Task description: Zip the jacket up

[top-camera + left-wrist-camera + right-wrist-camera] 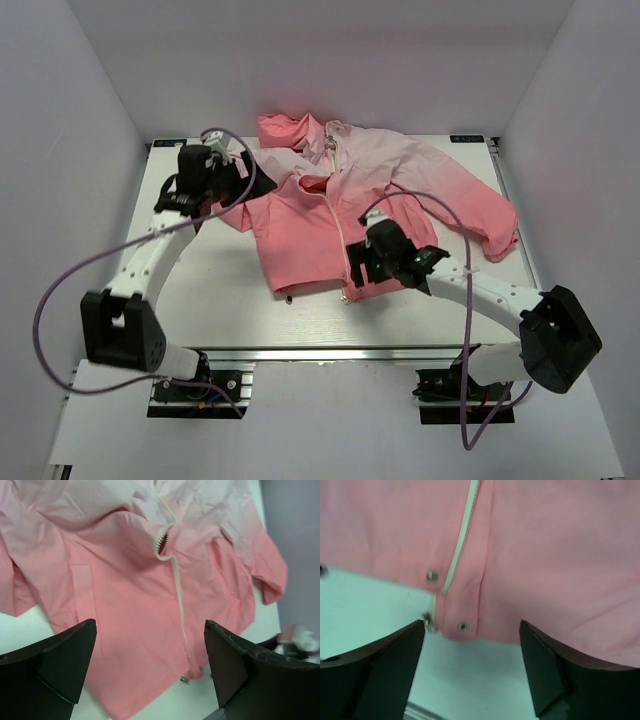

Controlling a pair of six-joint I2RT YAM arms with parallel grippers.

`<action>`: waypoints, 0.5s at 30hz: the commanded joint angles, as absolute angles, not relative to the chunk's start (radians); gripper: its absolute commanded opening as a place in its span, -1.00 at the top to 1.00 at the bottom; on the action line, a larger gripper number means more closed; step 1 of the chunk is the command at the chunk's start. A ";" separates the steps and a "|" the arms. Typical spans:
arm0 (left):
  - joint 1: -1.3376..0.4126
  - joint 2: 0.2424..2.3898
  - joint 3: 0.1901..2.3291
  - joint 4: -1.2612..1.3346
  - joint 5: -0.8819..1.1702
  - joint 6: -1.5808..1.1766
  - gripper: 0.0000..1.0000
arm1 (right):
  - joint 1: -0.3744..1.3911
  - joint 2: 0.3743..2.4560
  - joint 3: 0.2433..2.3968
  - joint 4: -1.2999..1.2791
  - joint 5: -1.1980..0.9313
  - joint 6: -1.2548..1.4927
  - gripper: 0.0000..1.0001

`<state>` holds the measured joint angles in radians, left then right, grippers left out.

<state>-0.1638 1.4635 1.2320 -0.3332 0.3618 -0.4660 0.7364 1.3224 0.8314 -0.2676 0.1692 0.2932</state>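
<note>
**Pink jacket spread flat, both grippers wide open**

White surface (200,300) boxed in by pale grey walls. Spread across its middle and far side, a pink jacket (300,225), front up, hood (285,128) toward the back wall, pale at the shoulders and deepening to coral at the hem. One sleeve (490,225) flung out to the right, near the surface's edge.

Down the front, a whitish zipper (180,605): gaping in a small loop at chest height with teeth showing, then a single thin line from there to the hem. At the bottom corner, two metal snaps (432,575) and a small metal piece (426,621) right at the hem's edge.

Left gripper (150,625) raised above the jacket's left side, jaws wide apart, nothing between them. Right gripper (472,624) low over the hem at the zipper's foot, jaws likewise spread wide, straddling the bottom corner without clasping it; whether touching the fabric, cannot tell.
</note>
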 commanded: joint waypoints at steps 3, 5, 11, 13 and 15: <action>-0.173 1.304 1.051 -0.365 0.365 -0.543 -0.96 | 0.860 1.417 0.817 -0.322 0.207 0.325 -0.53; -0.173 1.279 1.020 -0.380 0.376 -0.545 -0.96 | 0.876 1.469 0.831 -0.305 0.219 0.322 -0.41; -0.184 1.258 0.969 -0.362 0.402 -0.537 -0.96 | 0.881 1.545 0.865 -0.321 0.294 0.386 0.61; -0.213 1.269 0.982 -0.382 0.384 -0.525 -0.96 | 0.879 1.539 0.871 -0.353 0.343 0.422 1.00; -0.242 1.287 0.997 -0.397 0.364 -0.509 -0.96 | 0.876 1.510 0.873 -0.408 0.405 0.465 1.00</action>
<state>-0.2016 1.2892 0.9684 -0.3843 0.3668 -0.5346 0.8787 1.5452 0.8356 -0.3439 0.2749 0.3882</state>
